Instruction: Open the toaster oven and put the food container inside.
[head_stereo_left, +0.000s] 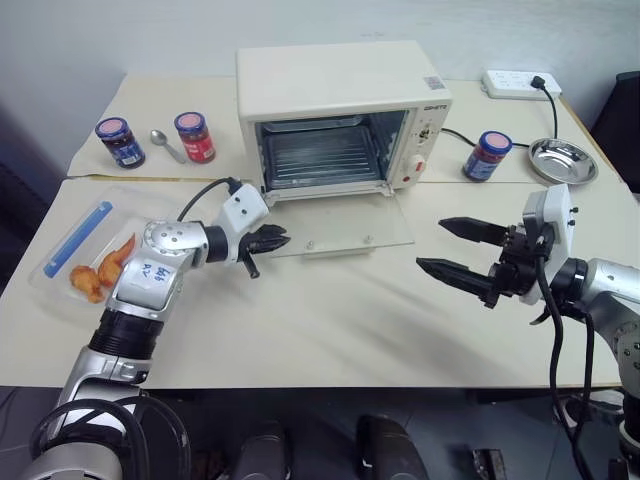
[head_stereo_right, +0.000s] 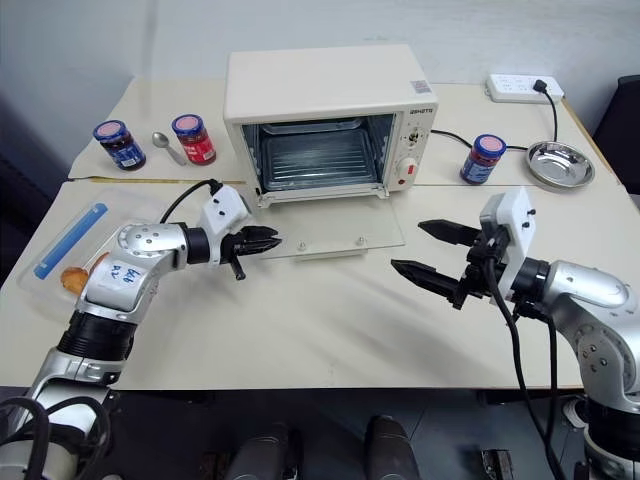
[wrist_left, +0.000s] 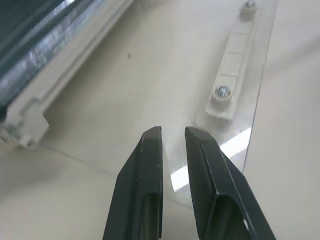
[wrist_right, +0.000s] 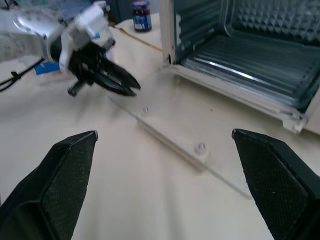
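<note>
The toaster oven (head_stereo_left: 340, 110) is standing open; the left end effector (head_stereo_left: 270, 240), nearly clenched and empty, is hovering at its door's nine-o'clock corner, while the right end effector (head_stereo_left: 455, 250) is gaping wide.

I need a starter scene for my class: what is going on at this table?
A two-armed robot has the toaster oven open, its glass door lying flat on the table. The left gripper, nearly closed and empty, is at the door's left edge. The right gripper hangs wide open. The food container sits at the table's left, not yet picked up.
</note>
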